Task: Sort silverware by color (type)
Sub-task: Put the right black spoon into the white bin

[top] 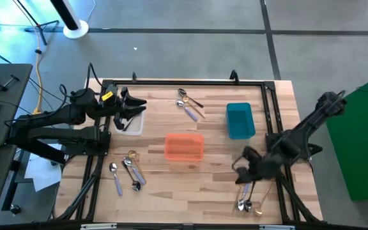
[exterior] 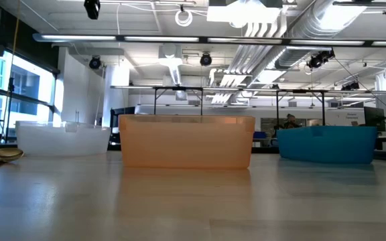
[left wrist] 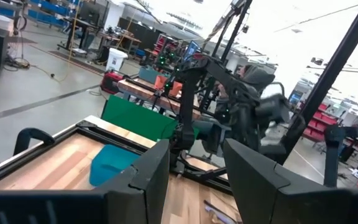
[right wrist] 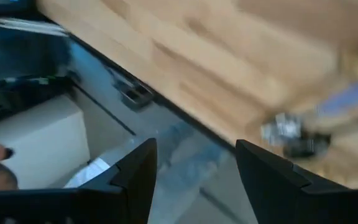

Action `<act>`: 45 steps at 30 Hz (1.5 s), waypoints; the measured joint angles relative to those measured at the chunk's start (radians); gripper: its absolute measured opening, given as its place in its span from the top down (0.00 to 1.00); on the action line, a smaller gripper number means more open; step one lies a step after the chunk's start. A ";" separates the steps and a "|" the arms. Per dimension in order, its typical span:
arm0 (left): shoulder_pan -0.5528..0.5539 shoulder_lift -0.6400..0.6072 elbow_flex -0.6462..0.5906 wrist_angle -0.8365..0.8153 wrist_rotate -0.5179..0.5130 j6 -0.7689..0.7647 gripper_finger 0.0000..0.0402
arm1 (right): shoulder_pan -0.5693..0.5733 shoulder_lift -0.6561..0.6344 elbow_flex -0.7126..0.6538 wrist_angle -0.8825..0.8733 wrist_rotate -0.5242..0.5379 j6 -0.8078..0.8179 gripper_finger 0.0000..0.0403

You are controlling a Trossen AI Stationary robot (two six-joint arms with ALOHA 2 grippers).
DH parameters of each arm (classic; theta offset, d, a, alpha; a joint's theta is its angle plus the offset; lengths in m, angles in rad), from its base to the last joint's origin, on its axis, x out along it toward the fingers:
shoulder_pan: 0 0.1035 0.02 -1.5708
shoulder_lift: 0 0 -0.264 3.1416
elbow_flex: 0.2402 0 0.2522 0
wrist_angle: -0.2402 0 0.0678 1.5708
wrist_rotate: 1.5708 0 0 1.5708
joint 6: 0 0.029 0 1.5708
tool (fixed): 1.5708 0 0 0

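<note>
the left gripper (top: 137,107) hangs over the clear bin (top: 131,123) at the table's (top: 209,185) far left, its fingers (left wrist: 145,180) partly open with nothing between them. past them the left wrist view shows the teal bin (left wrist: 109,163) and the right arm across the table.

the right gripper (top: 240,171) is moving well above the right front of the table, its fingers (right wrist: 137,174) about half open and holding nothing. just in front of it lies a small heap of spoons (top: 248,203), black, silver and gold; in the right wrist view one lavender-handled spoon (right wrist: 319,121) shows blurred on the wood near the table edge.

a second group of spoons (top: 128,171) lies at the left front, with a gold bowl, silver bowls and lavender handles. a third group (top: 189,104) lies at the far side, between the clear and teal bins (top: 239,120). the orange bin (top: 184,147) stands in the middle of the table. whether any bin holds a spoon cannot be told.
</note>
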 joint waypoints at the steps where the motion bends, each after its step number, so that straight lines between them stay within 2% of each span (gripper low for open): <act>1: 0.000 0.000 0.000 0.000 0.000 0.000 0.64 | 0.016 0.025 0.000 0.020 -0.029 0.044 0.50; 5: 0.000 0.000 0.000 0.000 0.000 0.000 0.64 | 0.070 0.128 0.000 0.071 -0.160 0.151 0.50; 10: 0.000 0.000 0.000 0.000 0.003 0.000 0.64 | 0.111 0.231 0.000 0.075 -0.268 0.238 0.50; 15: 0.000 0.000 0.000 0.000 0.003 0.000 0.64 | 0.121 0.310 0.000 0.061 -0.263 0.258 0.50; 22: 0.000 0.000 0.001 0.000 0.003 -0.001 0.64 | 0.105 0.408 0.000 -0.061 -0.288 0.260 0.50; 30: 0.000 0.000 0.001 0.000 0.003 -0.022 0.64 | 0.114 0.476 0.000 -0.071 -0.297 0.268 0.50; 39: 0.000 0.000 0.001 0.000 0.003 -0.026 0.64 | 0.119 0.482 -0.001 -0.109 -0.295 0.277 0.60; 45: 0.000 0.000 0.001 0.000 0.003 -0.026 0.64 | 0.113 0.473 -0.071 -0.017 -0.316 0.293 0.63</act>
